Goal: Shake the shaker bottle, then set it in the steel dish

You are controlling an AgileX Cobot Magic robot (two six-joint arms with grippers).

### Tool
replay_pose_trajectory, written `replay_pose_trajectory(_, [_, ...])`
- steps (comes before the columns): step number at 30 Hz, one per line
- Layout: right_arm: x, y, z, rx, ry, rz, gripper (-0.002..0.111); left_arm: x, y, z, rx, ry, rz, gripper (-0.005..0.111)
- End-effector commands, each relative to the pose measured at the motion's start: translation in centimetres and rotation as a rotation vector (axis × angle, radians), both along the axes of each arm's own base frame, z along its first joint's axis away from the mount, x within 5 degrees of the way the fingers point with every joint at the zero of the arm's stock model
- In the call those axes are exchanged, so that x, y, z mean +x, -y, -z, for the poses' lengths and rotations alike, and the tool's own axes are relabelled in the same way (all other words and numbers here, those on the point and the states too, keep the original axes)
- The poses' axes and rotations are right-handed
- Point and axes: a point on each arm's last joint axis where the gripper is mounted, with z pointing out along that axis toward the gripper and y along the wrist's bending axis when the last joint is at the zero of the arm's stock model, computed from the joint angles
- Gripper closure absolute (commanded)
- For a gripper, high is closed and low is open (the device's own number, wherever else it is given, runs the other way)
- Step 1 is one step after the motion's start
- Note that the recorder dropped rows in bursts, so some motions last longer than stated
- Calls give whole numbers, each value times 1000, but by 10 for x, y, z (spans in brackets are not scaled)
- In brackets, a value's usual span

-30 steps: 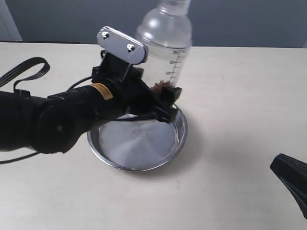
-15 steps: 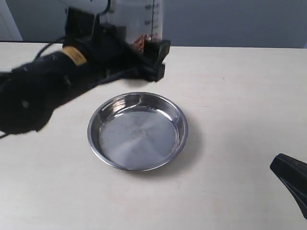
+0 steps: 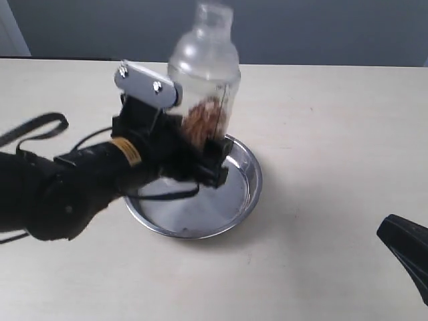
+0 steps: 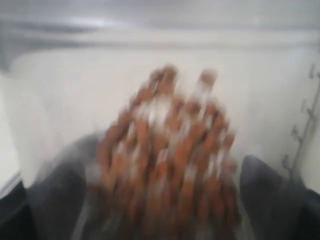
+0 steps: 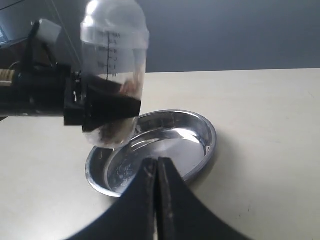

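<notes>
My left gripper [image 3: 200, 157] is shut on the shaker bottle [image 3: 204, 73], holding it upright in the air over the far side of the steel dish [image 3: 244, 190]. The clear bottle shows its domed top and blurred brown and white bits [image 3: 200, 119] flung up inside. Those bits [image 4: 170, 150] fill the left wrist view as a blur between the dark fingers [image 4: 265, 190]. From the right wrist view, the bottle [image 5: 114, 60] hangs above the dish [image 5: 200, 135], clamped low on its body. My right gripper [image 5: 157, 167] is shut and empty, held still above the table's front right [image 3: 404, 251].
The beige table [image 3: 334, 134] spreads around the dish, with a grey wall behind. A black cable loop [image 3: 37, 130] lies at the left beside my left arm.
The left arm swung up and back with the bottle half a second ago, and has now come down again over the dish. The bits inside are thrown upward. The right gripper stayed still.
</notes>
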Motion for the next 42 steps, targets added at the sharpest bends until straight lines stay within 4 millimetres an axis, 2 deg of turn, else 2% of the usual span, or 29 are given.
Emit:
replay_pose_trajectory(1, [0,1,0,-2,7,6,109,-3,1,-72,-177,278,19,107])
replay_pose_trajectory(2, [0,0,0,0,7,6,109,-5,-1,-80,-171,291,23,107])
replay_pose_trajectory(4, [0,0,0,0,7,6,109,-7,-5,-69,-114,232,11,107])
replay_pose_trajectory(7, [0,0,0,-1,6,5,109,-9,-13,-21,-67,124,-54,107])
replay_pose_trajectory(8, [0,1,0,0,7,7,109,-15,-16,-3,-156,120,-93,107])
replay_pose_trajectory(10, [0,1,0,0,7,7,109,-22,-15,-12,-287,232,-47,107])
replay_pose_trajectory(12, [0,1,0,0,7,8,109,-26,-15,-39,-449,362,-13,107])
replay_pose_trajectory(13, [0,1,0,0,7,8,109,-26,-16,-51,-426,362,-17,107])
replay_pose_trajectory(14, [0,1,0,0,7,8,109,-24,-16,-45,-347,310,-27,107])
replay_pose_trajectory(16, [0,1,0,0,7,8,109,-24,-13,5,-155,118,-14,107])
replay_pose_trajectory(17, [0,1,0,0,7,8,109,-23,-13,14,-150,129,-12,107])
replay_pose_trajectory(18, [0,1,0,0,7,7,109,-21,-13,6,-202,217,-25,107])
replay_pose_trajectory(19, [0,1,0,0,7,7,109,-19,-12,-12,-276,288,-35,107])
replay_pose_trajectory(20, [0,1,0,0,7,7,109,-16,-8,-36,-286,318,-16,107])
replay_pose_trajectory(21, [0,1,0,0,7,7,109,-15,-6,-39,-225,277,1,107])
replay_pose_trajectory(22, [0,1,0,0,7,7,109,-12,-4,-13,-46,148,11,107])
replay_pose_trajectory(24, [0,1,0,0,7,7,109,-9,-10,37,44,45,-70,107])
replay_pose_trajectory(25, [0,1,0,0,7,7,109,-9,-8,35,-3,61,-63,107])
replay_pose_trajectory(26, [0,1,0,0,7,7,109,-9,-4,23,-79,113,-27,107])
replay_pose_trajectory(28, [0,1,0,0,7,8,109,-10,4,-10,-220,241,40,107])
replay_pose_trajectory(29, [0,1,0,0,7,8,109,-8,6,-29,-248,295,43,107])
replay_pose_trajectory(30, [0,1,0,0,7,7,109,-7,5,-40,-238,302,33,107])
replay_pose_trajectory(31, [0,1,0,0,7,7,109,-5,4,-41,-203,278,12,107])
replay_pose_trajectory(32, [0,1,0,0,7,7,109,-2,1,-30,-137,209,-35,107])
replay_pose_trajectory(35, [0,0,0,-5,7,4,109,-2,-4,23,-16,72,-86,107])
replay_pose_trajectory(36, [0,0,0,-5,7,4,109,-3,-3,30,-47,60,-75,107])
replay_pose_trajectory(38, [0,1,0,-5,8,6,109,-7,3,18,-200,125,-10,107])
replay_pose_trajectory(40, [0,1,0,-5,8,6,109,-10,5,-12,-332,257,31,107])
replay_pose_trajectory(42, [0,1,0,-5,8,6,109,-8,3,-31,-339,301,11,107])
